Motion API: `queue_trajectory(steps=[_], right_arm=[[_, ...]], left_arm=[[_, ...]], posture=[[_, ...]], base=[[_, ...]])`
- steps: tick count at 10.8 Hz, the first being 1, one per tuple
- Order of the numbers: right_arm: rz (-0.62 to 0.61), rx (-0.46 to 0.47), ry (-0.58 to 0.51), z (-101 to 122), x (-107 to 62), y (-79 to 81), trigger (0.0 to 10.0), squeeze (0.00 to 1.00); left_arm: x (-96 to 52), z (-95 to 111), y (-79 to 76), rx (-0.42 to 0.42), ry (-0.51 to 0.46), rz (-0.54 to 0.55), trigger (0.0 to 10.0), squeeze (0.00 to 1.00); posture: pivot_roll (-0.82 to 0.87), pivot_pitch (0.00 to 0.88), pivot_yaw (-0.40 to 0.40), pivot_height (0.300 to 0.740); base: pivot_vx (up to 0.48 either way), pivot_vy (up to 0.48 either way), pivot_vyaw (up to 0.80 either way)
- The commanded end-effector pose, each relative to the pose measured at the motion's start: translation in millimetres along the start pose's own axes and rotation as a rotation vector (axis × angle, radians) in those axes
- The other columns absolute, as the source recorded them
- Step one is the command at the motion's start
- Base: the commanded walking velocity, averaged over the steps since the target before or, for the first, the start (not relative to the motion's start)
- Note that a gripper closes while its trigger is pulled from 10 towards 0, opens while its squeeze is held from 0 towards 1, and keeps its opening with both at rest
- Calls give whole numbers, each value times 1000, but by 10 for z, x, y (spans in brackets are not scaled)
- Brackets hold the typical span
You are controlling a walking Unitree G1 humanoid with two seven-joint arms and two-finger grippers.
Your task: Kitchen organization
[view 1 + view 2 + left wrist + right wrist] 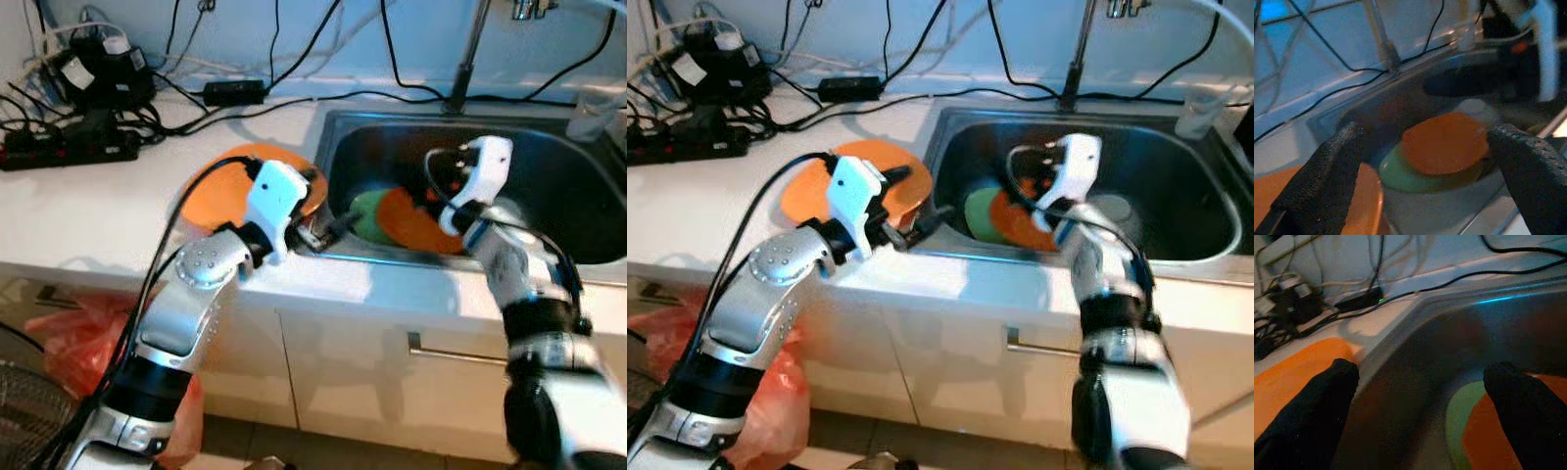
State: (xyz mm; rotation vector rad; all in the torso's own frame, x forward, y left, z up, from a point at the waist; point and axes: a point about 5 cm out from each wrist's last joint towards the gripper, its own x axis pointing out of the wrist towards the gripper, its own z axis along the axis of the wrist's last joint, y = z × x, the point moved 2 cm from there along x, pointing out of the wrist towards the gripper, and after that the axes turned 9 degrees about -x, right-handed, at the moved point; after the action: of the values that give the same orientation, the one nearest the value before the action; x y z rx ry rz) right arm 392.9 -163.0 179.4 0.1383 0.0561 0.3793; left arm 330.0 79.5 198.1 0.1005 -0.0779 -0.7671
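Two flat round plates lie in the sink (pixel 549 211), an orange plate (pixel 416 223) resting partly on a green plate (pixel 364 215); both look smooth, thin and matte, probably plastic, and the stacking suggests they were left there to be washed or collected; a third orange plate (pixel 230 181) sits on the white worktop (pixel 88 211) just beside the sink's left rim, likely the place where plates are being gathered.

The left hand (pixel 328 230) hovers at the sink's near-left edge, between the worktop plate and the sink plates; its two black fingers (pixel 1327 171) are spread wide with nothing between them, and their pads look rough and grainy, made for grip; aimed at the stacked pair, it seems poised to reach for the orange one on top.

The right hand (pixel 1420 406) hangs over the basin above the plates, fingers likewise spread and empty; pointed toward the sink's left wall, it may be waiting its turn or lining up on the green plate.

The sink is dark brushed steel with rounded corners, a thin tap stem (pixel 465 59) rising behind it; black cables (pixel 294 78) trail across the back of the worktop to a power strip (pixel 69 147) at the far left; a red plastic bag (pixel 73 333) slumps on the floor below.
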Motion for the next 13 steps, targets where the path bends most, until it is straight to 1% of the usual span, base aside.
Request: queue_trajectory(steps=[1,2,3,4,5,6,7,9,10,11,13], right_arm=[[22,4,-13,76,-26,69,10000,1000],[43,9,-3,55,-123,143,10000,1000],[58,15,6,50,-180,215,10000,1000],[94,25,17,62,-238,348,10000,1000],[141,28,31,70,-299,502,10000,1000],[164,19,46,56,-333,582,10000,1000],[171,14,58,44,-366,627,10000,992],[161,21,69,54,-409,656,10000,980],[154,20,69,70,-438,676,10000,980],[144,14,67,82,-453,671,10000,980],[130,2,67,115,-477,659,10000,973]], left_arm=[[-23,2,72,43,9,39,10000,1000],[-68,-45,112,88,46,49,10000,1000],[-103,-94,133,119,75,51,10000,1000],[-145,-167,159,173,113,49,10000,1000],[-169,-225,183,189,143,50,10000,0],[-182,-272,185,206,172,34,10000,0],[-193,-327,194,240,196,22,10000,0],[-190,-393,235,319,229,8,10000,0],[-193,-444,322,379,266,9,10000,0],[-202,-461,391,431,283,16,10000,0],[-221,-497,523,505,314,37,10000,0]], posture=[[35,0,29,740],[40,0,16,740],[42,0,8,740],[40,0,2,740],[37,0,-2,740],[32,0,-5,740],[27,0,-3,740],[13,0,4,740],[3,0,12,740],[-4,0,15,740],[-15,0,17,740]], base=[[0,0,0],[0,0,0],[0,0,0],[0,0,0],[0,0,0],[0,0,0],[0,0,0],[0,0,0],[0,0,0],[0,0,0],[0,0,0]])
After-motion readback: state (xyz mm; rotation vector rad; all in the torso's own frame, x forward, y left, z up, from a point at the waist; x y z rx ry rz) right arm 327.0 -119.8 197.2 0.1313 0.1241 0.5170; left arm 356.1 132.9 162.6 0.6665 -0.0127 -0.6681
